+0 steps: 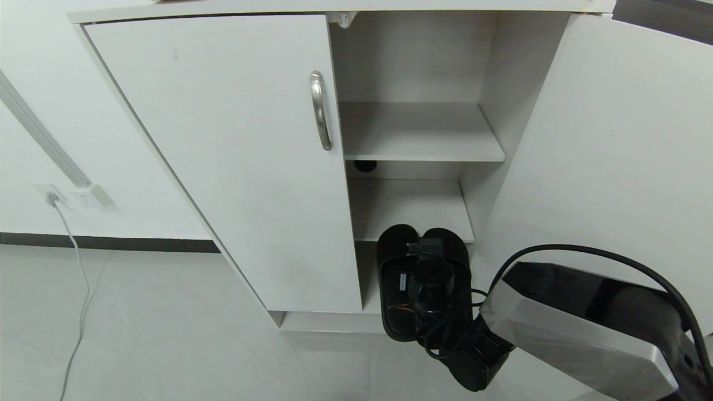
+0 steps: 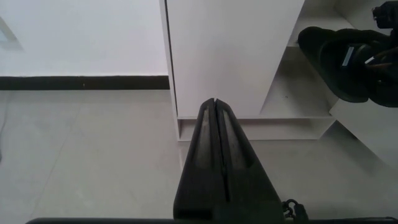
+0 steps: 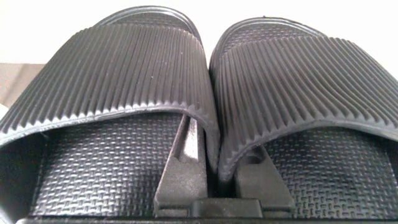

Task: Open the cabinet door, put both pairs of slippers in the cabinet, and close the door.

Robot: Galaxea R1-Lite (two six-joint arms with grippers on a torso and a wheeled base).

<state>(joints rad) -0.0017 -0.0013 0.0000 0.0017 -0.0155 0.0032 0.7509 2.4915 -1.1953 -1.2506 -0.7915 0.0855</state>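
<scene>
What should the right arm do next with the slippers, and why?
Probably push the right gripper forward so the black slippers pass over the lower shelf. The right door stands open. The gripper is shut on the pair's two inner straps, and the pair hangs in the air at the shelf's front edge, toes toward the cabinet and not resting on anything.

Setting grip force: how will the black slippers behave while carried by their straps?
Likely light and flexible: the right gripper holds both black slippers by pinched straps alone. Ribbed straps probably resist slipping; the soles may droop slightly.
</scene>
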